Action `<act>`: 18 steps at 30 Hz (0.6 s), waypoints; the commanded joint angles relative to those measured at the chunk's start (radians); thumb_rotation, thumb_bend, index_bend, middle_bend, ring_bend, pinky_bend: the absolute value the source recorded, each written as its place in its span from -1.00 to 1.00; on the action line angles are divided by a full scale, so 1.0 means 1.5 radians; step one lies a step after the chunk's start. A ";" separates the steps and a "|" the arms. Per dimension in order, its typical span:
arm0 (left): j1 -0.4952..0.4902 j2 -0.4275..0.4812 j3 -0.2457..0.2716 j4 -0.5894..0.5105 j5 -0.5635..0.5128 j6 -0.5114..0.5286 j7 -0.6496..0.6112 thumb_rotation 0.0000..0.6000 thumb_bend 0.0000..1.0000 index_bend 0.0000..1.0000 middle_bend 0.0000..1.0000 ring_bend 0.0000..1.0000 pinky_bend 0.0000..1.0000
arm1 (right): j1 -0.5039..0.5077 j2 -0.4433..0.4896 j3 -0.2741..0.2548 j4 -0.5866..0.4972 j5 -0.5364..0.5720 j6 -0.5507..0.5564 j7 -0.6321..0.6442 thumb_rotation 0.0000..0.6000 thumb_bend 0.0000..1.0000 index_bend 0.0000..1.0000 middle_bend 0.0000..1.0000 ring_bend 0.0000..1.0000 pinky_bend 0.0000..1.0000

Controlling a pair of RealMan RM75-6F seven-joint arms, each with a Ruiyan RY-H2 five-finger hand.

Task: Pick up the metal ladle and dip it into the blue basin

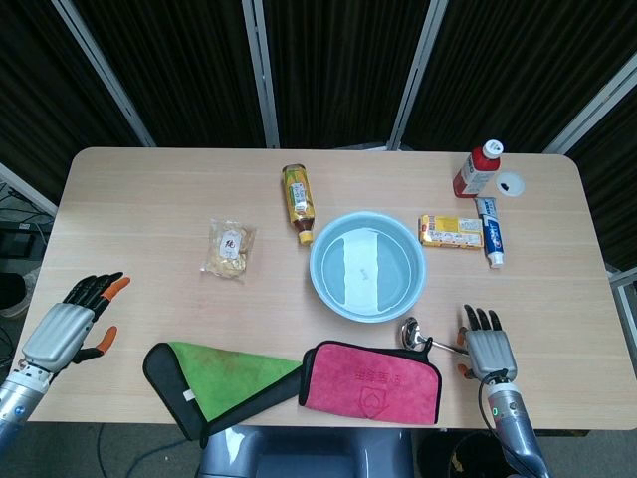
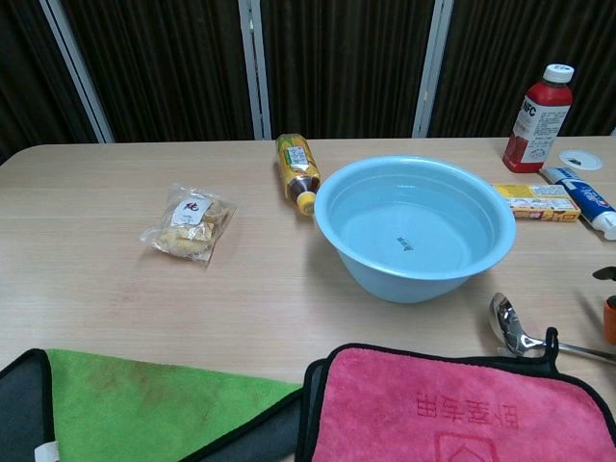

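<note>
Metal ladle [image 1: 430,342] flat on table between blue basin [image 1: 367,266] and pink cloth [image 1: 370,381]. Right hand [image 1: 487,350] spread, empty, apparently over handle end. Rigid, slick, light; grip mid-handle.

Robot test bench or lab, staged rather than lived in: a pale wooden table [image 1: 149,209] is backed by dark ribbed panels [image 1: 328,70] in metal frames, and household props are spread out on it, among them a blue basin [image 1: 367,266] and a toothpaste tube [image 1: 489,231].
</note>
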 commanded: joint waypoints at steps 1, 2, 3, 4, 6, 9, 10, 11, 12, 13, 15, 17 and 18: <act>0.001 0.001 0.001 -0.002 0.002 0.003 -0.001 1.00 0.14 -1.00 -1.00 -1.00 -1.00 | 0.004 -0.003 0.001 0.003 0.005 -0.004 0.000 1.00 -0.60 -0.13 -1.00 -1.00 -1.00; 0.001 0.002 0.001 -0.002 0.003 0.004 -0.002 1.00 0.14 -1.00 -1.00 -1.00 -1.00 | 0.006 -0.004 0.001 0.004 0.005 -0.004 0.001 1.00 -0.60 -0.13 -1.00 -1.00 -1.00; 0.001 0.002 0.001 -0.001 0.003 0.005 -0.004 1.00 0.14 -1.00 -1.00 -1.00 -1.00 | 0.007 -0.004 0.001 0.005 0.005 -0.005 0.001 1.00 -0.59 -0.13 -1.00 -1.00 -1.00; 0.001 0.002 0.001 -0.001 0.003 0.005 -0.005 1.00 0.14 -1.00 -1.00 -1.00 -1.00 | 0.008 -0.005 0.001 0.006 0.005 -0.005 0.001 1.00 -0.59 -0.13 -1.00 -1.00 -1.00; 0.001 0.003 0.001 0.000 0.003 0.004 -0.007 1.00 0.14 -1.00 -1.00 -1.00 -1.00 | 0.010 -0.006 0.000 0.009 0.007 -0.006 0.001 1.00 -0.59 -0.13 -1.00 -1.00 -1.00; 0.002 0.004 0.000 0.001 0.001 0.005 -0.010 1.00 0.14 -1.00 -1.00 -1.00 -1.00 | 0.012 -0.006 0.002 0.011 0.015 -0.009 0.003 1.00 -0.58 -0.12 -1.00 -1.00 -1.00; 0.002 0.004 0.000 0.001 0.001 0.007 -0.010 1.00 0.14 -1.00 -1.00 -1.00 -1.00 | 0.013 -0.006 0.003 0.011 0.018 -0.011 0.004 1.00 -0.58 -0.12 -1.00 -1.00 -1.00; 0.003 0.004 -0.001 0.001 -0.001 0.008 -0.012 1.00 0.14 -1.00 -1.00 -1.00 -1.00 | 0.016 -0.007 0.003 0.015 0.022 -0.016 0.005 1.00 -0.58 -0.12 -1.00 -1.00 -1.00; 0.003 0.004 -0.001 0.002 -0.003 0.006 -0.013 1.00 0.14 -1.00 -1.00 -1.00 -1.00 | 0.018 -0.008 0.003 0.019 0.024 -0.019 0.005 1.00 -0.58 -0.11 -1.00 -1.00 -1.00; 0.002 0.004 -0.002 0.002 -0.004 0.005 -0.013 1.00 0.14 -1.00 -1.00 -1.00 -1.00 | 0.020 -0.009 0.003 0.021 0.025 -0.021 0.005 1.00 -0.58 -0.10 -1.00 -1.00 -1.00; 0.002 0.004 -0.002 0.001 -0.004 0.005 -0.013 1.00 0.13 -1.00 -1.00 -1.00 -1.00 | 0.022 -0.010 0.003 0.027 0.029 -0.026 0.009 1.00 -0.57 -0.09 -1.00 -1.00 -1.00; 0.002 0.004 -0.002 0.001 -0.004 0.005 -0.012 1.00 0.13 -1.00 -1.00 -1.00 -1.00 | 0.025 -0.011 0.003 0.032 0.031 -0.030 0.012 1.00 -0.56 -0.08 -1.00 -1.00 -1.00; 0.002 0.004 -0.002 0.001 -0.004 0.005 -0.011 1.00 0.13 -1.00 -1.00 -1.00 -1.00 | 0.026 -0.011 0.002 0.034 0.032 -0.031 0.013 1.00 -0.56 -0.07 -1.00 -1.00 -1.00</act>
